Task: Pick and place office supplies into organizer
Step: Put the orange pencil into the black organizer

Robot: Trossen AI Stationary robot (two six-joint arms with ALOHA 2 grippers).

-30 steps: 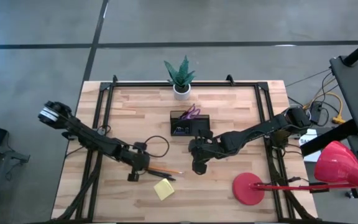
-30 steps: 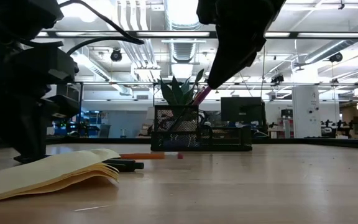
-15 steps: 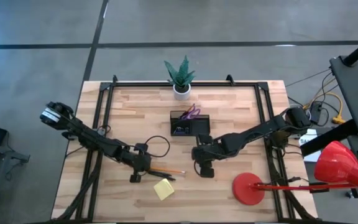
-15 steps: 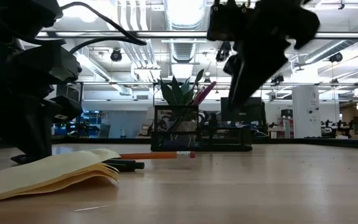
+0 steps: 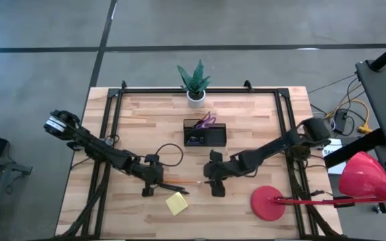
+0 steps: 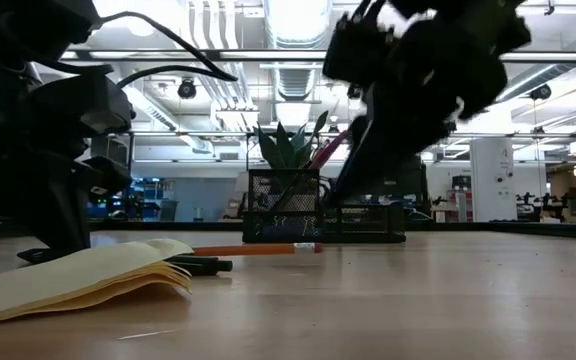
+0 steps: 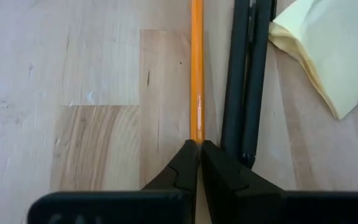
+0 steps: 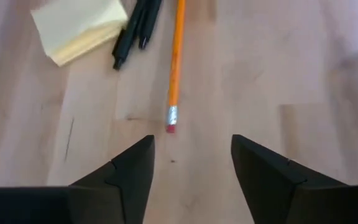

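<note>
An orange pencil (image 8: pixel 176 59) with a metal band and a pink eraser lies flat on the wood surface (image 5: pixel 260 127). Just beside it lie two dark pens (image 8: pixel 135 28), side by side and roughly parallel to it. A yellow sticky-note pad (image 5: pixel 176 203) rests near them, its top sheets curled up. Well apart stands the black mesh organizer (image 5: pixel 205 134), with purple-handled scissors (image 5: pixel 208 120) upright in its taller compartment

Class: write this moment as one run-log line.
left gripper: jaws shut at pencil | right gripper: jaws open facing pencil eraser | organizer: holds scissors
</note>
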